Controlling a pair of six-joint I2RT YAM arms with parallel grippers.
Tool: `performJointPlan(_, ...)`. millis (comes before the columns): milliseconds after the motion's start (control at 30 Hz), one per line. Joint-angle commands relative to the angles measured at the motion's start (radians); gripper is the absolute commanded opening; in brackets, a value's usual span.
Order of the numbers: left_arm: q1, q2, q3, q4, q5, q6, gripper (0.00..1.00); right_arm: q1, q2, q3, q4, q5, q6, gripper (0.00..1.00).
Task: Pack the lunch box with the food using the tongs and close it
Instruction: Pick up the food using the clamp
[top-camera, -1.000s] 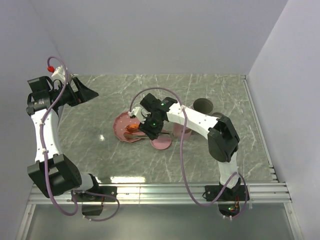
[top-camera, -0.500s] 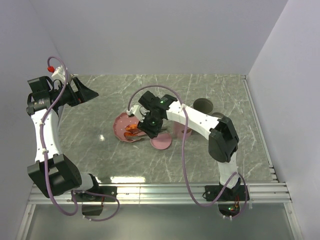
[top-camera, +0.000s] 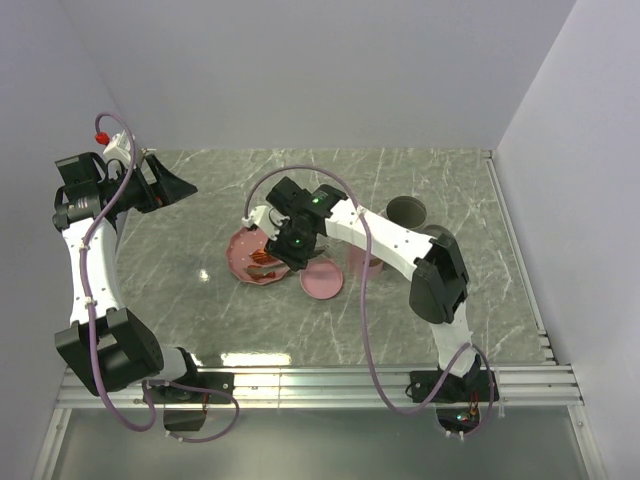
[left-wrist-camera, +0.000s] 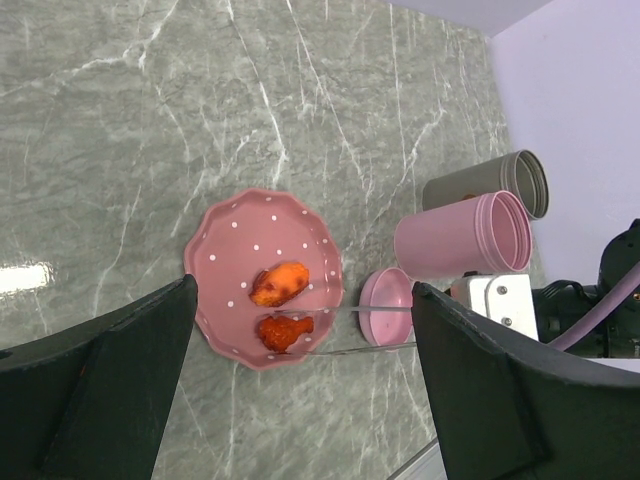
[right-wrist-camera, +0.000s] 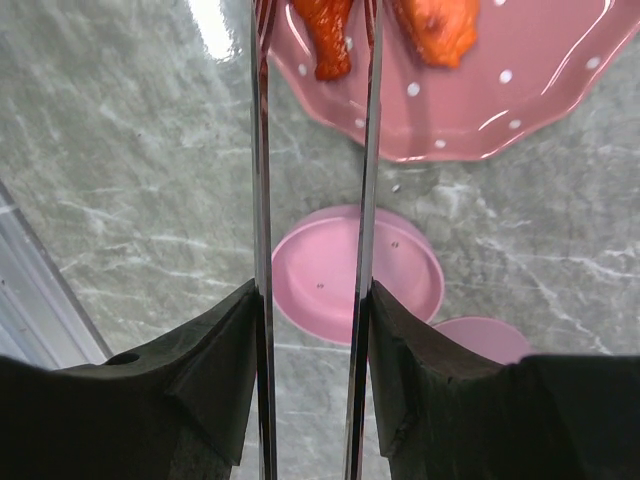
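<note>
A pink dotted plate (left-wrist-camera: 222, 262) carries two food pieces, one orange (left-wrist-camera: 280, 283) and one red (left-wrist-camera: 283, 332). My right gripper (right-wrist-camera: 312, 310) is shut on the silver tongs (right-wrist-camera: 260, 200), one arm pressed against each finger. The tong arms reach over the plate (right-wrist-camera: 500, 90) with the red piece (right-wrist-camera: 328, 35) between their tips and the orange piece (right-wrist-camera: 440, 25) just outside. The pink lunch box (left-wrist-camera: 460, 235) stands open, its lid (left-wrist-camera: 388, 305) lying beside the plate. My left gripper (left-wrist-camera: 302, 300) hangs open, high at the far left (top-camera: 165, 185).
A grey-green cup (left-wrist-camera: 490, 180) stands behind the lunch box. The lid (right-wrist-camera: 360, 275) lies directly under the tongs' arms. The right arm (top-camera: 400, 245) stretches across the table's middle. A metal rail (top-camera: 380, 385) runs along the near edge.
The right gripper has moved left and a little farther away with the tongs, bringing their tips further over the plate. The left arm has stayed still.
</note>
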Motion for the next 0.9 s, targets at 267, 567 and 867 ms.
performJointPlan(267,0.001,-0.023,0.032,-0.011,0.013,0.02,0.94,0.008,0.028,0.054,-0.038,0.029,-0.02,0.5)
performJointPlan(567,-0.001,-0.031,0.022,-0.005,0.016,0.016,0.94,-0.005,-0.059,0.003,-0.014,0.029,0.002,0.5)
performJointPlan(867,0.001,-0.036,0.036,-0.016,0.011,0.02,0.94,-0.005,-0.019,0.037,-0.064,0.027,-0.027,0.51)
